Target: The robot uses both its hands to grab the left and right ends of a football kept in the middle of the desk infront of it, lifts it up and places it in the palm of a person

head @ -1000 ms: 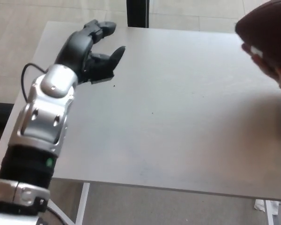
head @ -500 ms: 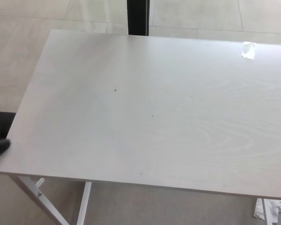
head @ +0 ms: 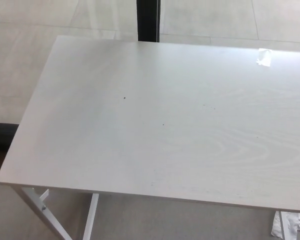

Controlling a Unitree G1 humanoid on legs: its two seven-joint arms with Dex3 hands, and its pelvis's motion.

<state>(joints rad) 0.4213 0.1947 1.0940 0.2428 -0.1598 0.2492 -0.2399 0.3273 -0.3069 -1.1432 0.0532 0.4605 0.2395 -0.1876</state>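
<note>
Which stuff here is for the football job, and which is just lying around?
For the job:
- the desk, its top bare; no football, robot hand or person shows

Just lying about:
- piece of tape stuck on the desk's far right
- crumpled white scrap on the floor
- dark post behind the desk

One desk (head: 155, 125) (pale wood grain), one scrap of tape (head: 263, 56) on it, one dark post (head: 148, 20) behind.

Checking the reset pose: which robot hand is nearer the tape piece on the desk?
Neither can be named: no robot hand is in view. The tape piece sits alone near the far right of the desk.
</note>
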